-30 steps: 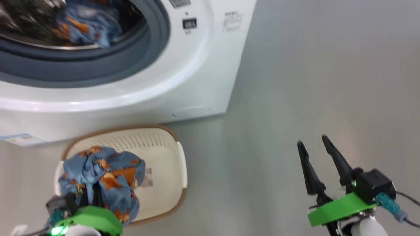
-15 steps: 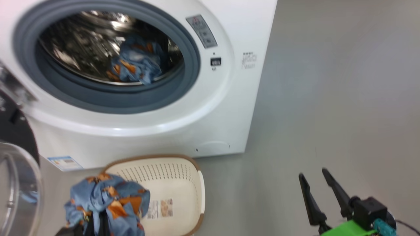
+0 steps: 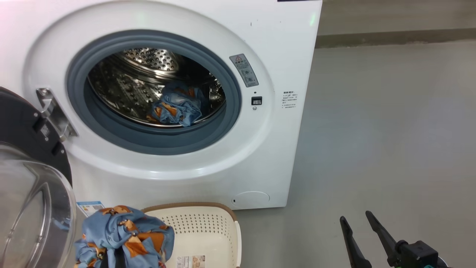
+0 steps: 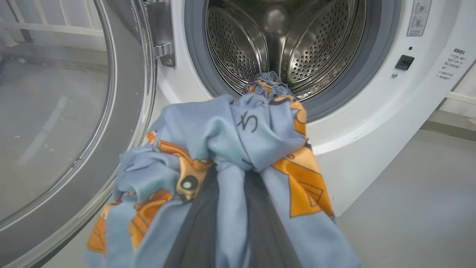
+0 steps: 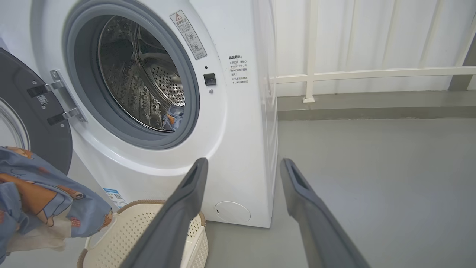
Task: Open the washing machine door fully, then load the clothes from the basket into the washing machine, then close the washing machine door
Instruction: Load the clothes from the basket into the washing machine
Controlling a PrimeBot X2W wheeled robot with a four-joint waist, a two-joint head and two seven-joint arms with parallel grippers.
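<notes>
Up comes the left claw [image 4: 231, 178], pinching the clothes [image 3: 124, 238] above the basket [image 3: 208, 223], bound for the washing machine [image 3: 282, 48]; right claw [image 5: 244, 165] spread.

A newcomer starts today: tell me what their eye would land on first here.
The washing machine gapes open in the upper left of the head view, its door swung out to the left and one blue bear-print garment lying inside. At lower left, the left gripper clamps a bundle of matching clothes by the basket.
</notes>
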